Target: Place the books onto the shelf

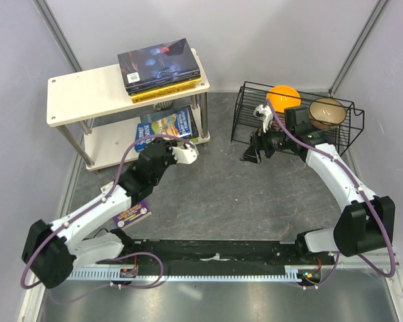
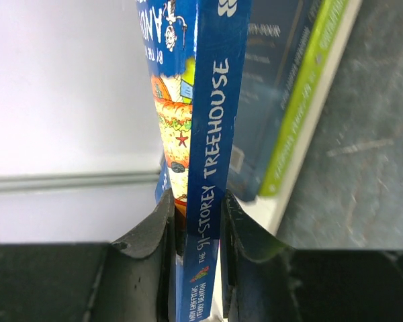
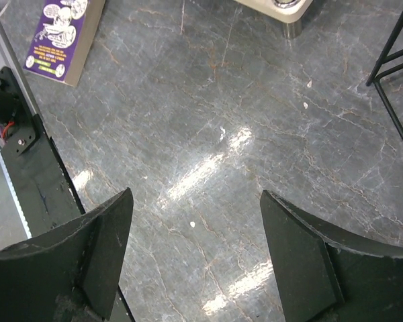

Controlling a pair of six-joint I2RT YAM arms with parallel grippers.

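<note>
Purple book (image 1: 136,215) is lying flat on the desk (image 1: 235,194), near left. Left claw (image 2: 198,228) is pinching the blue book (image 2: 211,134) across its spine, holding it roughly flat over the shelf (image 1: 80,94), lower board, just above a green-edged book (image 2: 309,100). Right claw (image 3: 196,228) is hanging wide over the desk, gripping nothing. Farther back, a stack (image 1: 162,67) is sitting on the top board.

Black wire rack (image 1: 250,114) with orange bowl (image 1: 283,97) and brown bowl (image 1: 326,111), on grey marbled table (image 1: 242,194)
</note>
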